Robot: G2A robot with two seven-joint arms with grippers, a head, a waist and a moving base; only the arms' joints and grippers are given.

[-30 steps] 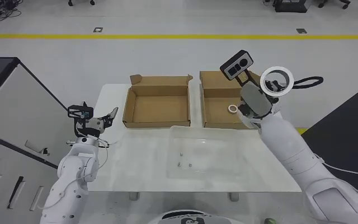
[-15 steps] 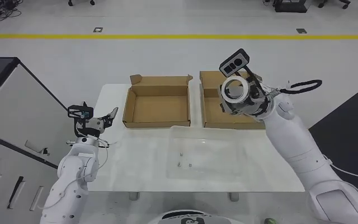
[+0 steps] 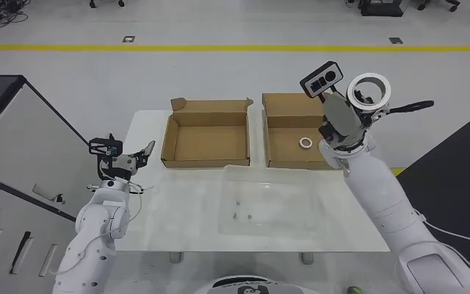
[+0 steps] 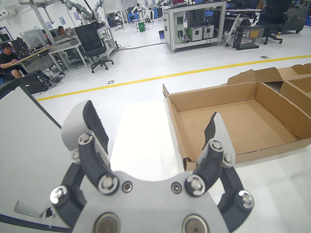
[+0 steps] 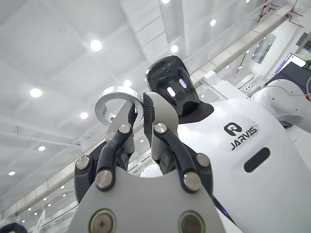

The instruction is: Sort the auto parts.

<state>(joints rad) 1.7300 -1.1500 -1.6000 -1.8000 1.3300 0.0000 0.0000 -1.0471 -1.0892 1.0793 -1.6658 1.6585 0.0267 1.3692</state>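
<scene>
Logging the right gripper (image 5: 139, 103) first: we see it pointing upward, its fingers clamped on the rim of a large metal ring (image 5: 116, 90), one finger inside the hoop and one outside. The ring juts out past the fingertips. In the top view the right cardboard box (image 3: 268, 140) lies just beside this gripper, with a small ring (image 3: 305, 142) lying inside. We note the left gripper (image 4: 150, 112) with fingers spread wide; the left cardboard box (image 4: 230, 127) sits just ahead of it. Three small parts (image 3: 235, 215) lie in the clear plastic tray, between the two grippers.
</scene>
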